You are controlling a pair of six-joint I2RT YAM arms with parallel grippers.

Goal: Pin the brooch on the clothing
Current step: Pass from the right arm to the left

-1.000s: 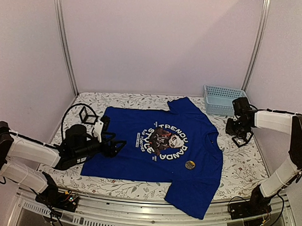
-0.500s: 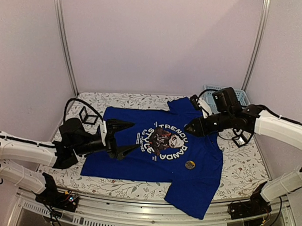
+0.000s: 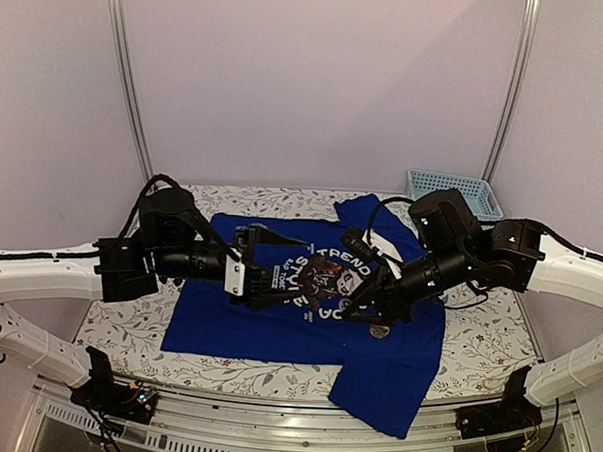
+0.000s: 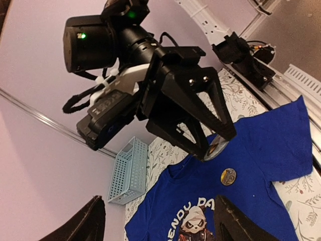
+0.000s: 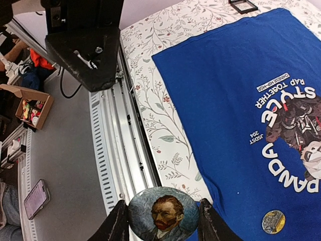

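The clothing, a royal-blue T-shirt [image 3: 277, 320] with a panda print, lies flat on the flowered table cover. My right gripper [image 3: 363, 307] hangs over the shirt's chest, shut on the brooch [image 5: 163, 213], a round badge with a bearded man's portrait, gripped by its edges. The left wrist view shows that brooch [image 4: 216, 149] edge-on between the right fingers, above the shirt [image 4: 261, 145]. My left gripper [image 3: 275, 267] hovers over the shirt's left half, facing the right one. It is open and empty [image 4: 158, 211]. The shirt [image 5: 225, 90] fills the right of the right wrist view.
A small round yellow badge [image 3: 379, 331] sits on the shirt below the print, also in the left wrist view [image 4: 228, 176]. A pale blue basket [image 3: 453, 185] stands at the back right. A small black square frame [image 5: 244, 5] lies beyond the shirt. The table's metal front rail [image 5: 120, 150] runs below.
Both arms have swung in from the table's sides to hang over the shirt, tips facing each other. The right one carried the brooch along. The left jaws have narrowed slightly.
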